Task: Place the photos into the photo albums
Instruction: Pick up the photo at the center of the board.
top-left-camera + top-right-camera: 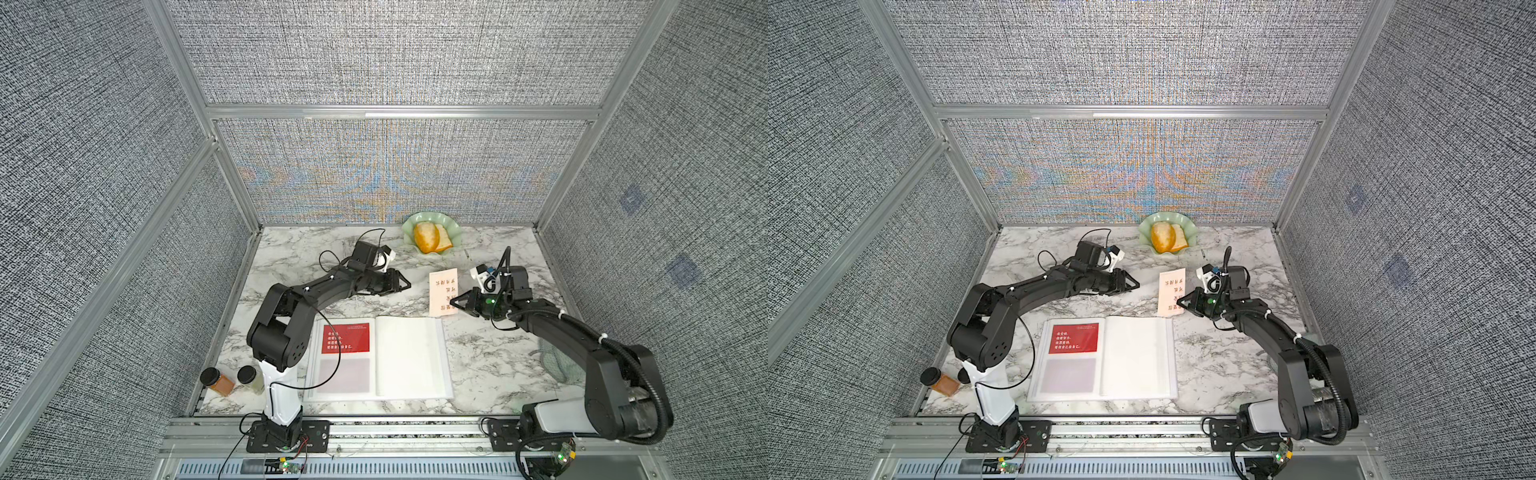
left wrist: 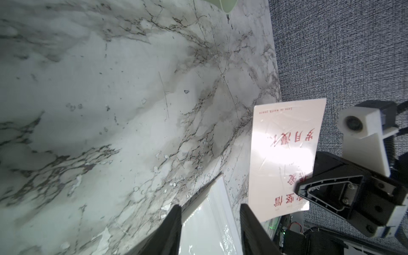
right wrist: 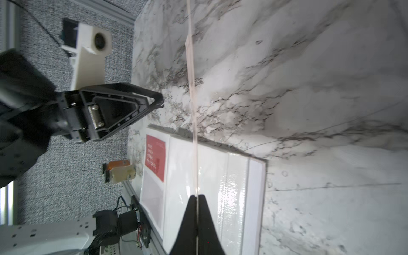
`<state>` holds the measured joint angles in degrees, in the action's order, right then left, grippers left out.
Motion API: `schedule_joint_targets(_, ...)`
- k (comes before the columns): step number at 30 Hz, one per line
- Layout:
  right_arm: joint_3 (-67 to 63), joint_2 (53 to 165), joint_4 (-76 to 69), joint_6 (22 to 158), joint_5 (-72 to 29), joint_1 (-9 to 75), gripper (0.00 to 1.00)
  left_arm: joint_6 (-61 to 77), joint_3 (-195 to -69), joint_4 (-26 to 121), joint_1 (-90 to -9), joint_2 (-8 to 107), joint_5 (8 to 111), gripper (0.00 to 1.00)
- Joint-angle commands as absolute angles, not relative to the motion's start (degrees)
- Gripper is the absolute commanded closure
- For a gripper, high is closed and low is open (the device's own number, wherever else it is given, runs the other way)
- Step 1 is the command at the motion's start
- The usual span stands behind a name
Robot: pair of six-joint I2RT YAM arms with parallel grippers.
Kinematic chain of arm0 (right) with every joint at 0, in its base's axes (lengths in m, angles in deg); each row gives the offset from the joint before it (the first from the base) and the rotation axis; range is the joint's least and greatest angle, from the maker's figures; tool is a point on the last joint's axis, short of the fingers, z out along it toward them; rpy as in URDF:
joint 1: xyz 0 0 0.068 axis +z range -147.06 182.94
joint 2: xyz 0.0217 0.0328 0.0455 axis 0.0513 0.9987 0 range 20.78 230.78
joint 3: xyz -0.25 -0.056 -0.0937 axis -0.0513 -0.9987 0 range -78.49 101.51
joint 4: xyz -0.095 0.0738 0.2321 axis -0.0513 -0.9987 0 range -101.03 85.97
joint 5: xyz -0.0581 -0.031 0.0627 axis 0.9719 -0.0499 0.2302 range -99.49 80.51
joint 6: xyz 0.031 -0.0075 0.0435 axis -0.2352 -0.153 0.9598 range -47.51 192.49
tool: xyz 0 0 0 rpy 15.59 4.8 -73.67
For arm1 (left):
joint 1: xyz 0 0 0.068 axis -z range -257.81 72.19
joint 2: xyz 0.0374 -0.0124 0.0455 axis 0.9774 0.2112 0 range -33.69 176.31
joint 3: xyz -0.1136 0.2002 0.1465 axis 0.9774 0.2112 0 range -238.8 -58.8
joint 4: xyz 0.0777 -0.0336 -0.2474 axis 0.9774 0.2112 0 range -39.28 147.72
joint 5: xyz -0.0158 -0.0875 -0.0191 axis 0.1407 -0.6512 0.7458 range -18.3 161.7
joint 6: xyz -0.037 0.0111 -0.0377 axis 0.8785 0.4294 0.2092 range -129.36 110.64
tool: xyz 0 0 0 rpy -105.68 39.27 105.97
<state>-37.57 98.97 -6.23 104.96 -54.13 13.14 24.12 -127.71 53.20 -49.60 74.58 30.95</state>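
In both top views the right gripper (image 1: pixel 455 302) pinches a cream photo (image 1: pixel 443 286) with red-brown characters above the table (image 1: pixel 498 365), past the far right corner of the open album (image 1: pixel 409 361) — a red photo (image 1: pixel 345 337) sits in its left page. Left wrist: the left gripper (image 2: pixel 209 209) has its fingers spread, empty. Right wrist: the cream photo shows edge-on.

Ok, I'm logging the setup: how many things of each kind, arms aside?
Open white photo album: 1
Red photo card and cream photo card: 2
Pale grey rectangle in album, unclear: 1
Black-lidded glass jars: 2
Green scalloped dish with bread: 1
Green mesh item: 1
Total: 8
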Motion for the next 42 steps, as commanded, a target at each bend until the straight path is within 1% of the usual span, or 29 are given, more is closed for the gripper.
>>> schedule_joint_targets(1, -40.5, 95.7, 1.8, 108.0, -61.7, 15.1, 1.00, 23.4, -123.5, 45.0, -50.3, 72.0, 23.9, 0.54)
schedule_joint_targets(6, -44.1, 93.7, 4.9, 109.8, -62.0, 20.3, 1.00, 24.7, -118.1, 38.0, -50.5, 70.3, 16.5, 0.54)
schedule_joint_targets(9, -46.1, 93.8, 6.7, 110.6, -61.9, 21.3, 1.00, 27.6, -114.2, 31.4, -50.5, 69.1, 13.7, 0.54)
schedule_joint_targets(16, -48.7, 93.3, 8.0, 111.3, -62.9, 21.3, 1.00, 28.4, -110.0, 28.8, -50.6, 67.9, 13.6, 0.55)
schedule_joint_targets(20, -49.7, 90.3, 7.1, 111.6, -62.5, 20.6, 1.00, 27.6, -109.1, 30.3, -51.6, 67.3, 15.7, 0.56)
schedule_joint_targets(24, -50.2, 87.3, 6.3, 111.8, -62.6, 19.5, 1.00, 28.6, -108.1, 28.8, -52.7, 67.0, 15.4, 0.56)
schedule_joint_targets(30, -50.6, 89.8, 9.7, 113.6, -64.6, 19.7, 1.00, 29.5, -107.9, 26.2, -52.7, 67.4, 13.4, 0.56)
schedule_joint_targets(34, -51.2, 91.7, 13.8, 115.1, -66.0, 20.4, 1.00, 31.8, -107.0, 22.0, -52.7, 67.7, 11.0, 0.55)
schedule_joint_targets(42, -49.1, 95.6, 15.1, 114.1, -66.7, 24.1, 1.00, 34.0, -106.9, 18.2, -51.9, 69.0, 7.9, 0.55)
